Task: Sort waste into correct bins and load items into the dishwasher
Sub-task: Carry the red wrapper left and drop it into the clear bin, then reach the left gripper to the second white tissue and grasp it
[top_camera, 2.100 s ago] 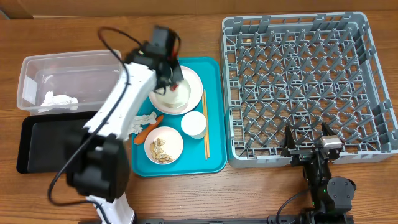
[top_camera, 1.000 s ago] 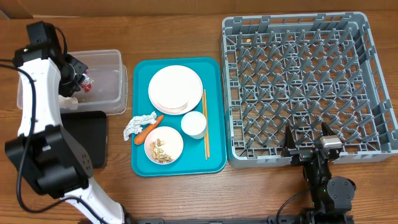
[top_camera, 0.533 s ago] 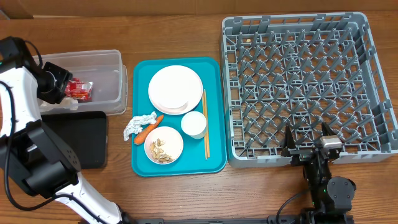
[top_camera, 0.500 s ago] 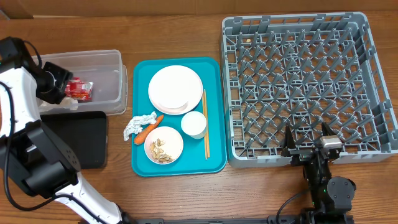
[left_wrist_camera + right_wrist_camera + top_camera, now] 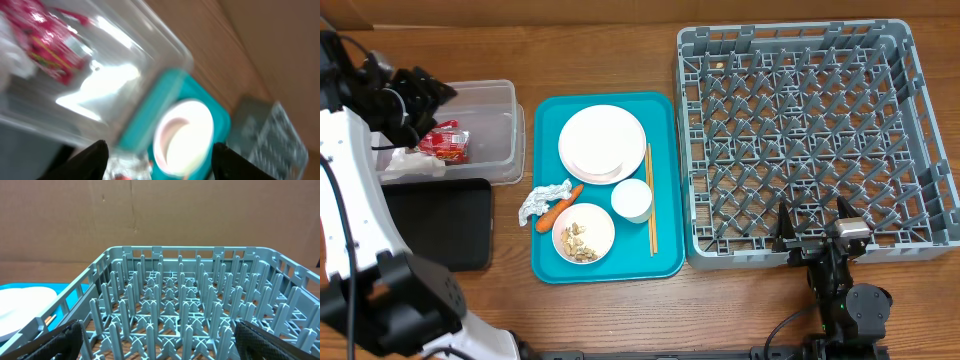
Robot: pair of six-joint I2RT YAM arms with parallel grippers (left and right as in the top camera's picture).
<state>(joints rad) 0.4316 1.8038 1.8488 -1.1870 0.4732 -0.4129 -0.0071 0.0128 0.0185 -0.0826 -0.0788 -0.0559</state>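
Observation:
The red snack wrapper [image 5: 445,143] [image 5: 45,45] lies inside the clear tub [image 5: 490,100] [image 5: 150,45], beside a white tissue [image 5: 408,165]. My left gripper [image 5: 428,100] [image 5: 161,160] hovers open above the tub with nothing between its fingers. The flat black tray [image 5: 430,225] sits in front of the tub. On the teal tray [image 5: 665,255] are the plate [image 5: 602,143] [image 5: 185,132], cup [image 5: 631,200], a bowl of crumbs [image 5: 583,232], a carrot piece [image 5: 558,208], a tissue [image 5: 542,198] and chopsticks [image 5: 650,198]. My right gripper [image 5: 815,235] [image 5: 160,340] rests open at the near edge of the grey dish rack [image 5: 810,130] [image 5: 175,305].
The dish rack fills the right half of the table, its pegs upright. Brown cardboard stands behind the rack in the right wrist view. The left arm's white links run down the table's left edge past the black tray.
The left gripper opened and let go of the red wrapper, which now lies in the clear tub. The gripper has since drawn slightly up and away. The right arm has not moved.

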